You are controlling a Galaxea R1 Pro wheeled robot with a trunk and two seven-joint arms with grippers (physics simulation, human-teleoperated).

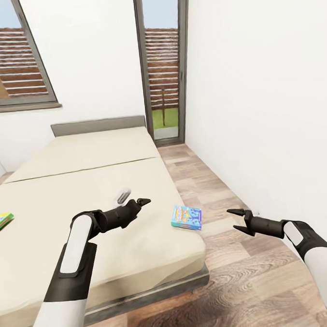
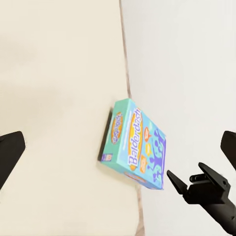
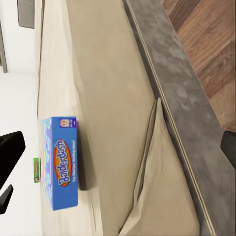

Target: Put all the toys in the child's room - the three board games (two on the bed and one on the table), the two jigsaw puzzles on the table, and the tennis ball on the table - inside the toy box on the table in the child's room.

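A blue Balderdash board game box (image 1: 186,217) lies flat on the beige bed (image 1: 87,187), close to the mattress's right edge. A second, green-edged board game (image 1: 0,221) sits at the bed's far left, cut by the picture's edge. My left gripper (image 1: 141,203) hovers open over the mattress, a short way left of the blue box (image 2: 135,145). My right gripper (image 1: 233,219) stands open over the floor, just right of the bed, its fingers pointing at the blue box (image 3: 61,162). Nothing is held by either.
A strip of wooden floor (image 1: 222,256) runs between the bed and the white right wall (image 1: 266,104). A grey headboard (image 1: 98,125) and a glass door (image 1: 162,67) stand at the back. The bed's grey frame (image 1: 157,292) edges the near side.
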